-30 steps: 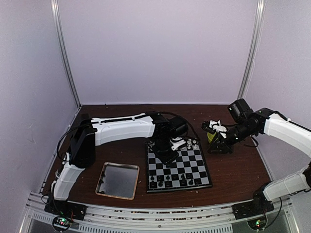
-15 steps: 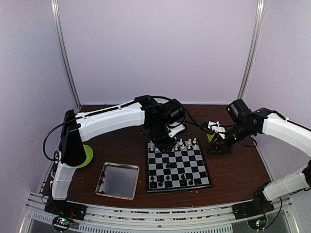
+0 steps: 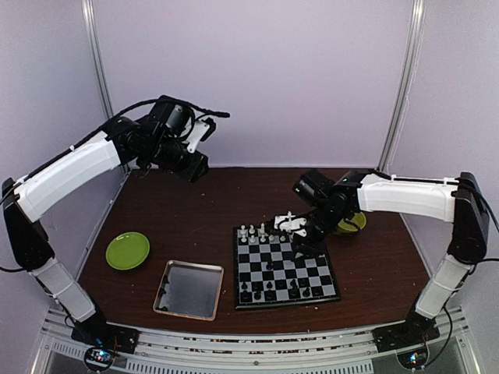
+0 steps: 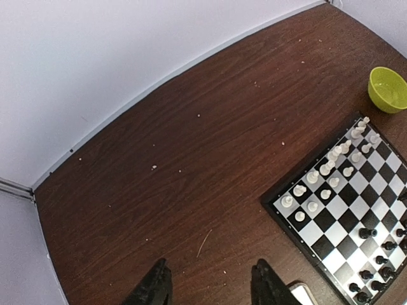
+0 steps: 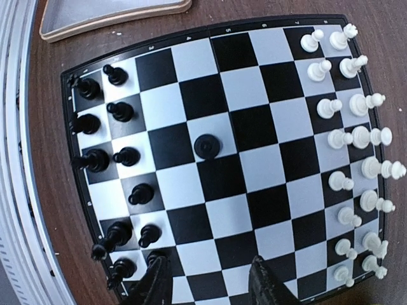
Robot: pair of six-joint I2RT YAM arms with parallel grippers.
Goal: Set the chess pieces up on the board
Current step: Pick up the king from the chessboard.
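Since the earlier frame, the left arm (image 3: pixel 74 167) has swung up off the board (image 3: pixel 312 273) toward the back-left wall, and the right arm (image 3: pixel 398 195) now reaches over its far-right corner. White chess pieces (image 3: pixel 261 231) fill the far rows and black chess pieces (image 3: pixel 269 290) the near ones.

From the left wrist, the left pincer (image 4: pixel 210 283) gapes wide and empty above bare bench (image 4: pixel 191 140).

From the right wrist, the right pincer (image 5: pixel 206 279) is parted, holding nothing, over the board's edge squares. A lone black piece (image 5: pixel 207 146) sits mid-board.

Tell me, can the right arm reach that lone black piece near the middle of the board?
Probably yes. The right tool hovers open and empty over the board, and the lone black piece stands on its own with bare squares around it, nothing in between.
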